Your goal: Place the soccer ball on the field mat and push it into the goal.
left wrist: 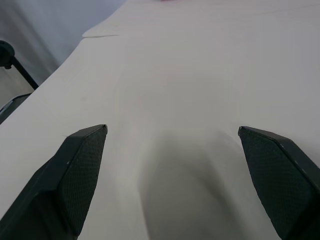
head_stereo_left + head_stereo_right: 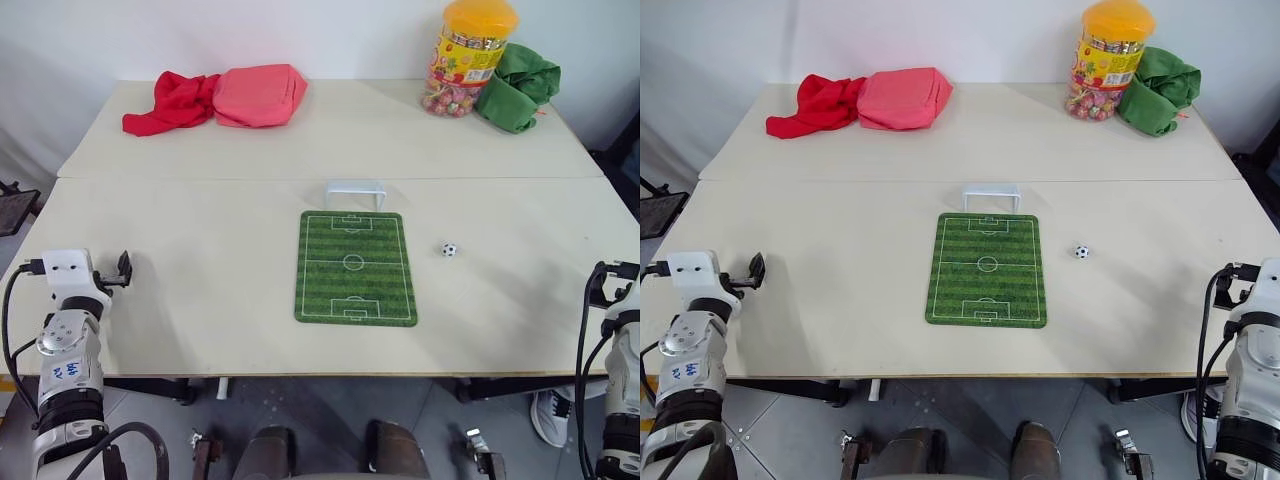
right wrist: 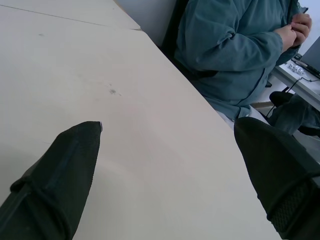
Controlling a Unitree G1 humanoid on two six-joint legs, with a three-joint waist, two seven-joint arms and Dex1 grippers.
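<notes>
Ball [image 2: 449,249] sits on bare desk [image 2: 200,300] just right of the mat [image 2: 355,268], so my right tool [image 3: 167,150], wide and empty like the left tool [image 1: 172,150], is nearer.

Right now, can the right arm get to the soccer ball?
Probably yes. The soccer ball lies on bare table just right of the field mat, with nothing between it and the right gripper, which is open at the table's right edge.
</notes>
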